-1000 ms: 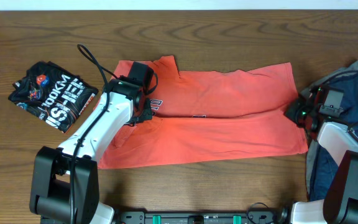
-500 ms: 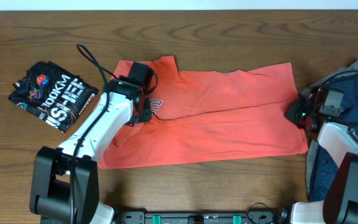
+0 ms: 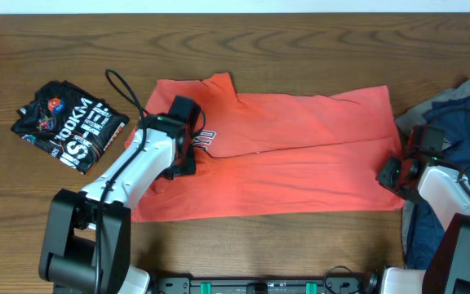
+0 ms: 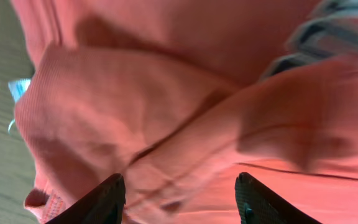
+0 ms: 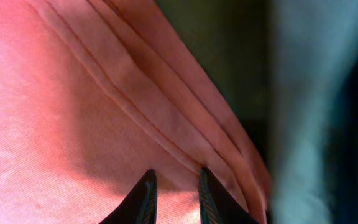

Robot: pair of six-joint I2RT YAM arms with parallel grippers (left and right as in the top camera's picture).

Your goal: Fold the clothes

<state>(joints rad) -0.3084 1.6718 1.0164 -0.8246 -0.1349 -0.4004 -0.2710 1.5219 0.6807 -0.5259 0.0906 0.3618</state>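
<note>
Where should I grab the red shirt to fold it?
Pinch the doubled hem at the red shirt's right end, coming in low from the right. It lies flat on the table, and that stitched edge offers a lip.

Here's the coral-red T-shirt [image 3: 300, 155] bright against the brown wood-grain table [image 3: 284, 41], a sliver of navy-and-white lettering [image 3: 206, 139] peeking out. There's the black shirt [image 3: 70, 124], white print with red and blue spots, and navy and grey clothes [image 3: 463, 122] opposite.
</note>
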